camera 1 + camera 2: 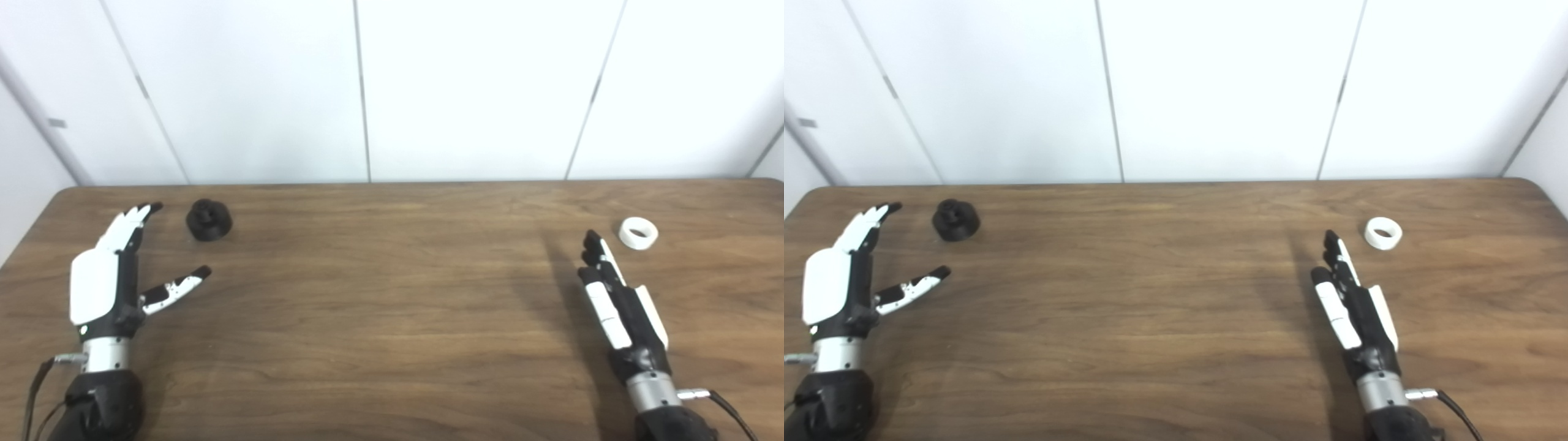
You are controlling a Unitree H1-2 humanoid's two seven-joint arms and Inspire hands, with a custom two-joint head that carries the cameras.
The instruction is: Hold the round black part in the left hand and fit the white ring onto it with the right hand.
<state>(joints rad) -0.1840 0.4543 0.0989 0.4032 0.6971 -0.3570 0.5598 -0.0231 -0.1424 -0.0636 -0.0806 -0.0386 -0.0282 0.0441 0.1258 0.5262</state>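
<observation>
The round black part point(209, 219) sits on the wooden table at the far left, a short way right of my left hand's fingertips. My left hand point(116, 269) is open, fingers stretched forward and thumb spread to the right, holding nothing. A white ring point(638, 233) lies on the table at the far right. My right hand point(618, 294) is open and edge-on, fingers straight, its tips just short of the ring and to its left, not touching it.
The brown wooden table point(392, 294) spans the view, its back edge against white wall panels point(392, 86). Its rounded left corner point(61, 196) lies behind my left hand. A cable runs from each wrist.
</observation>
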